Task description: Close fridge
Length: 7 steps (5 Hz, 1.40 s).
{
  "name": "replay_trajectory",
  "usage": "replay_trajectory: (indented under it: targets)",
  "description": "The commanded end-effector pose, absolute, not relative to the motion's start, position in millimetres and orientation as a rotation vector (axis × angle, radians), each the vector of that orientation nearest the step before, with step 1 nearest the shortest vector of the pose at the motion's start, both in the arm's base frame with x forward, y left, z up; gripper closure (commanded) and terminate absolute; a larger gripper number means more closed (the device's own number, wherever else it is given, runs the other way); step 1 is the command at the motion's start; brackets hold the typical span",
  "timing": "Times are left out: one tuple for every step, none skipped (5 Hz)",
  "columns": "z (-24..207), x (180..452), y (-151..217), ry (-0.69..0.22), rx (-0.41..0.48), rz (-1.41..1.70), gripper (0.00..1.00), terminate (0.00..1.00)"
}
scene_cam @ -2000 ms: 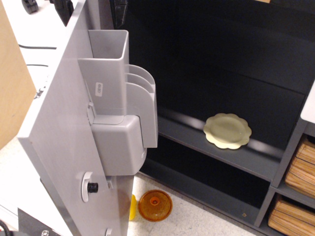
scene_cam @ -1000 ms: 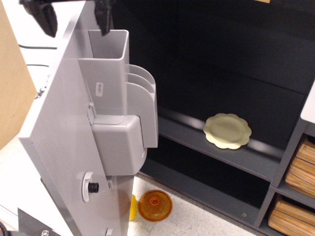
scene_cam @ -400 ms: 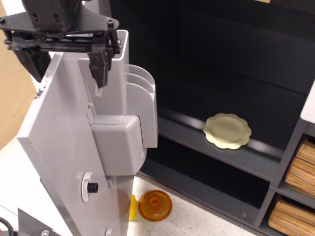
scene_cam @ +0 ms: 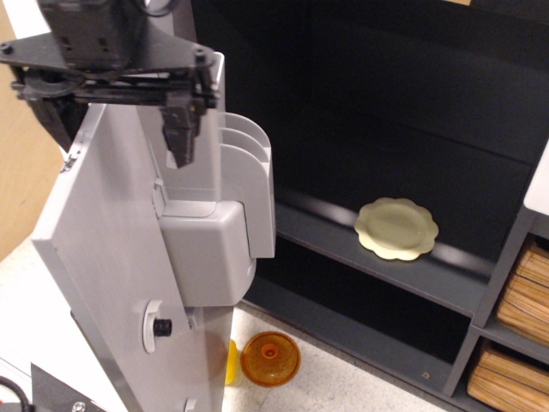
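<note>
The fridge (scene_cam: 412,129) is a dark-grey cabinet with dark shelves, and it stands open. Its light-grey door (scene_cam: 103,257) swings out at the left, edge-on to me, with grey inner bins (scene_cam: 219,197) facing the cabinet. My black gripper (scene_cam: 118,129) is open at the top left and straddles the door's upper edge. One finger (scene_cam: 180,129) hangs on the bin side; the other finger (scene_cam: 56,120) is on the outer side, partly hidden behind the door. The door handle and dispenser panel are out of view.
A pale yellow-green scalloped plate (scene_cam: 396,227) lies on the fridge's middle shelf. An orange lid (scene_cam: 270,358) and a yellow object (scene_cam: 232,360) lie on the floor by the door's foot. Grey shelving with wood-grained boxes (scene_cam: 525,292) stands at the right. A wooden panel (scene_cam: 21,172) is at the far left.
My gripper has moved level from the top edge of the view and now straddles the door's top edge. The door, plate and lid have not visibly moved.
</note>
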State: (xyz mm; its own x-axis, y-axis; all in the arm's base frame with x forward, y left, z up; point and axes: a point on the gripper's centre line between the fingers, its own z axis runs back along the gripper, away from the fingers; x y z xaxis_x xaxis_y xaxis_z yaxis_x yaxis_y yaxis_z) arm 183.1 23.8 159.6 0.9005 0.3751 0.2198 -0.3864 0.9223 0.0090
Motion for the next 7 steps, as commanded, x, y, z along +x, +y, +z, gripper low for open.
replay_trajectory:
  targets:
    - [170.7, 220.0, -19.4, -0.24, 0.041, 0.357, 0.0, 0.0]
    - [185.3, 234.8, -36.4, -0.27, 0.012, 0.351, 0.0, 0.0]
    - [204.7, 238.2, -41.0, -0.293, -0.03, 0.332, 0.0, 0.0]
    - [229.6, 227.3, -34.8, -0.305, -0.099, 0.24, 0.0, 0.0]
    - [235.0, 206.7, -12.5, -0.248, -0.085, 0.214, 0.0, 0.0]
    - [198.5, 198.2, 12.0, -0.195, 0.015, 0.067, 0.0, 0.0]
    - [163.2, 199.1, 18.8, -0.221, 0.107, -0.013, 0.0, 0.0]
